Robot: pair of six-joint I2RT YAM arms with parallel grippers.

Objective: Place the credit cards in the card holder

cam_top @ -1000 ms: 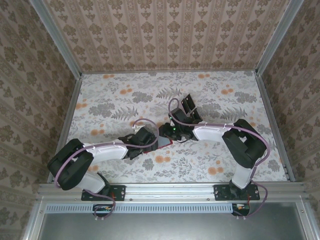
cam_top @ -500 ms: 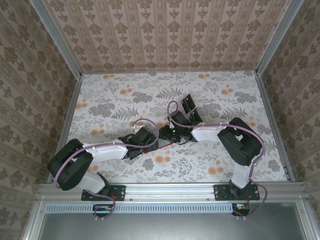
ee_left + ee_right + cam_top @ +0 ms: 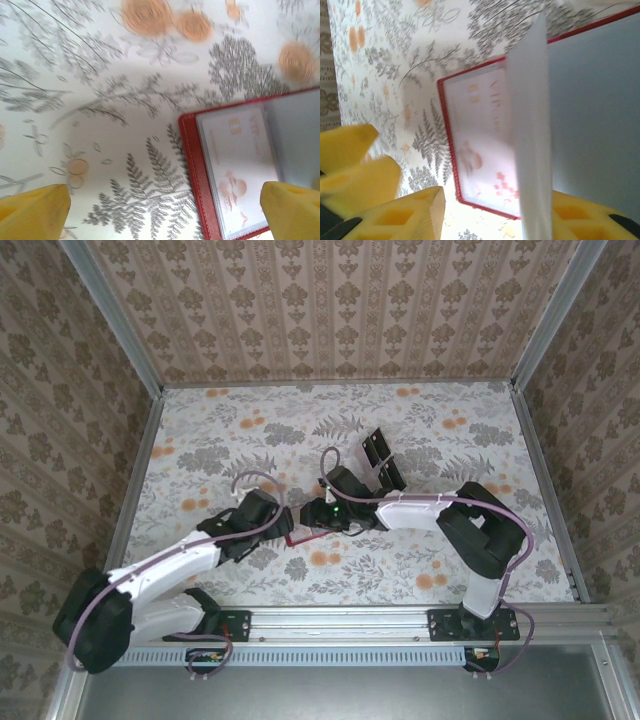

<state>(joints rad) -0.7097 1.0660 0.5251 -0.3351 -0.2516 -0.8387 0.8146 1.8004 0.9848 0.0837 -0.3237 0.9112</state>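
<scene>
Left gripper (image 3: 162,212) spread wide, empty, over worktop (image 3: 200,440) middle, toward near edge. Card holder (image 3: 189,175) lies open there: red rim, pinkish-white VIP card (image 3: 237,165) pocketed, grey-blue leaf (image 3: 532,125) upright. Right gripper (image 3: 495,200) parted, leaf against one finger.

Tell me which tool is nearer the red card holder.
Right. The right tool is over the card holder, straddling its flap; the left tool is beside its edge.

In the top external view the card holder (image 3: 291,537) is largely covered by the right gripper (image 3: 309,517), and just a red edge is seen. In the left wrist view it is cut off at the right and bottom edges, and the print on the credit card (image 3: 239,170) is blurred.
</scene>
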